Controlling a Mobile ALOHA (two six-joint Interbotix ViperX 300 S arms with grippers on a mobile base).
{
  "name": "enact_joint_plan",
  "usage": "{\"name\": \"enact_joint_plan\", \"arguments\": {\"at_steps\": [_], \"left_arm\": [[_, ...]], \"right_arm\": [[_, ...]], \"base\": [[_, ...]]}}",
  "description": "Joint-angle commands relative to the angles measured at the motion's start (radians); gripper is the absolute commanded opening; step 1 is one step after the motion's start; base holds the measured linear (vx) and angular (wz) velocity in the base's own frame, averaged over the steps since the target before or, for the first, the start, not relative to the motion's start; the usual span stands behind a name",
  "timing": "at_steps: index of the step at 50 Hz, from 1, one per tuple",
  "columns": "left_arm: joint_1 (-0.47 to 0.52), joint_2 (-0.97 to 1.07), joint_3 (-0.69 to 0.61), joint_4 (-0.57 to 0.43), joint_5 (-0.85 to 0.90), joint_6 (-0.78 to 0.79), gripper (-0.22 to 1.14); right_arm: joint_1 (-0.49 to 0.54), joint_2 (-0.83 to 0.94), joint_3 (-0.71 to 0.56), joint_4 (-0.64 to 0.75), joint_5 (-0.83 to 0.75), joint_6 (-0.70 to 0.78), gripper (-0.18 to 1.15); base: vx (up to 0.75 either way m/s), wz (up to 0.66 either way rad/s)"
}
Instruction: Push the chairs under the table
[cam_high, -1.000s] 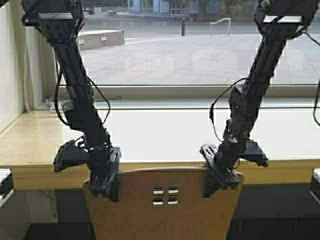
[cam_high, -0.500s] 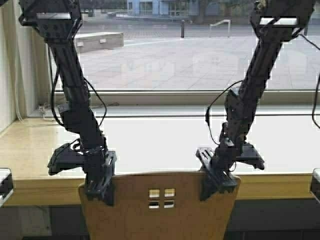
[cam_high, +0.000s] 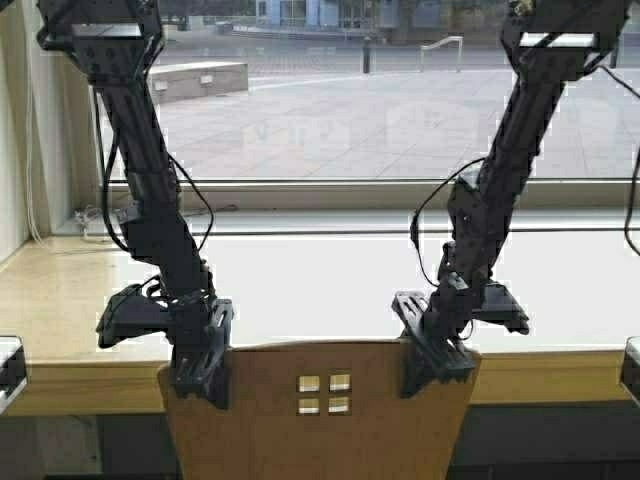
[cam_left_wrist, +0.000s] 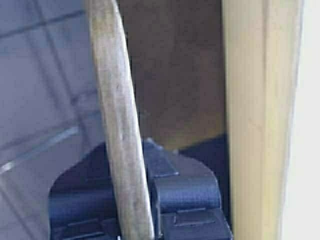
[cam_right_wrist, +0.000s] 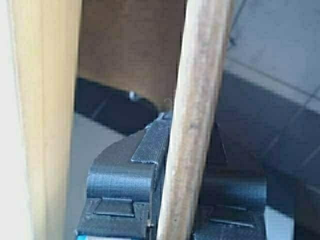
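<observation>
Plywood, dark brown, fills the bottom middle of the high view: the chair (cam_high: 318, 410) stands with its curved backrest just in front of the table (cam_high: 60, 385), its top edge level with the thick wooden front edge (the four-square cutout sits at the middle of the backrest). The left gripper (cam_high: 200, 362) is clamped over the backrest's top left corner, one finger on each face of the board. The right gripper (cam_high: 432, 360) pinches the top right corner the same way. In the left wrist view the backrest edge runs between the dark fingers (cam_left_wrist: 186, 196), with the table edge (cam_left_wrist: 250, 125) near beside it. The right wrist view shows the same: board held between fingers (cam_right_wrist: 125, 185), table edge (cam_right_wrist: 45, 110) alongside, apart from the chair. Behind the table is a window (cam_high: 340, 100).
</observation>
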Motion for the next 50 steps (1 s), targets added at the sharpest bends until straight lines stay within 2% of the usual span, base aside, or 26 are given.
{"name": "enact_joint_plan", "arguments": {"at_steps": [1, 8, 13, 16, 27, 37, 50], "left_arm": [[0.002, -0.037, -0.015, 0.026, -0.017, 0.054, 0.33], [0.002, -0.063, 0.015, 0.025, -0.017, 0.083, 0.67], [0.000, -0.083, 0.038, 0.025, -0.015, 0.084, 0.85], [0.002, -0.101, 0.048, 0.025, -0.015, 0.084, 0.90], [0.002, -0.147, 0.054, 0.025, 0.044, 0.091, 0.90], [0.008, -0.233, 0.086, 0.023, 0.071, 0.092, 0.90], [0.015, -0.408, 0.232, 0.014, 0.089, 0.101, 0.90]], "right_arm": [[0.020, 0.003, -0.003, -0.075, 0.000, -0.063, 0.34], [0.011, -0.006, -0.003, -0.092, 0.040, -0.063, 0.76], [0.000, -0.026, 0.003, -0.101, 0.055, -0.063, 0.93], [-0.006, -0.041, 0.002, -0.103, 0.057, -0.063, 0.94], [-0.023, -0.109, 0.018, -0.101, 0.061, -0.058, 0.94], [-0.049, -0.227, 0.089, -0.103, 0.052, -0.060, 0.94], [-0.060, -0.431, 0.238, -0.107, 0.051, -0.061, 0.93]], "base": [[-0.02, 0.00], [-0.02, 0.01], [-0.02, -0.01], [-0.02, -0.02], [-0.01, -0.01], [0.00, 0.00], [0.00, 0.00]]}}
